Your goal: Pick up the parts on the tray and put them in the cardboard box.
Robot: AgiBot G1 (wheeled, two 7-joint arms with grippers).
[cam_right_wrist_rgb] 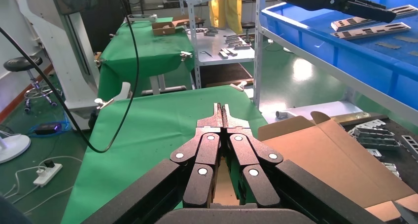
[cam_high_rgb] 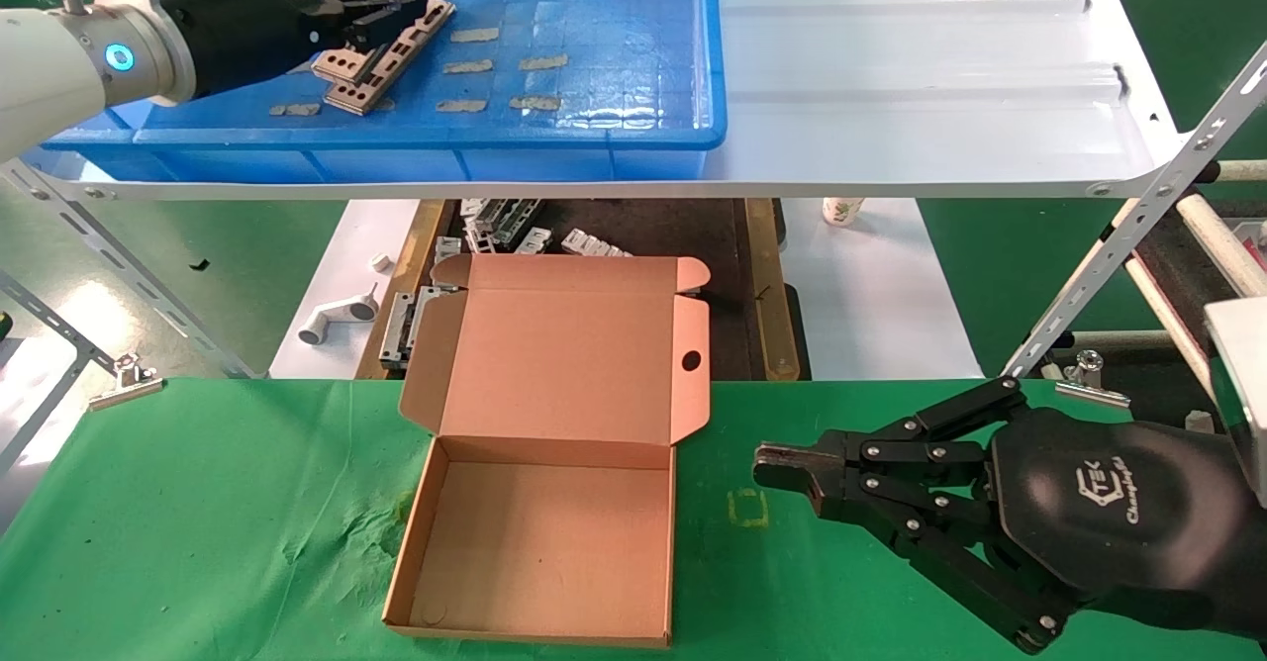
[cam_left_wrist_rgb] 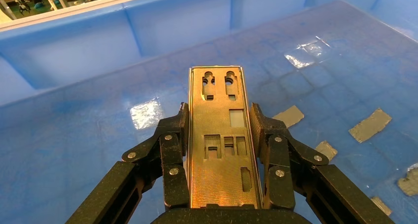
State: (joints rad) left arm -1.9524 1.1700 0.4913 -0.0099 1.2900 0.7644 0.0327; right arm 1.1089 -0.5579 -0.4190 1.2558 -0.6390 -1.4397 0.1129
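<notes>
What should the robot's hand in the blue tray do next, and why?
Probably lift straight up. The left gripper is shut on a metal plate inside the tray, and the cardboard box sits open and empty on the green cloth below. The plate needs to clear the tray's rim first. The right gripper is parked, shut, beside the box.

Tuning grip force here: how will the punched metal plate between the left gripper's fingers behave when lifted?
The metal plate looks thin, so probably light yet stiff. Its shiny face suggests slipperiness. The left gripper clamps only its narrow long edges, so it might twist out. The right gripper sits parked.
</notes>
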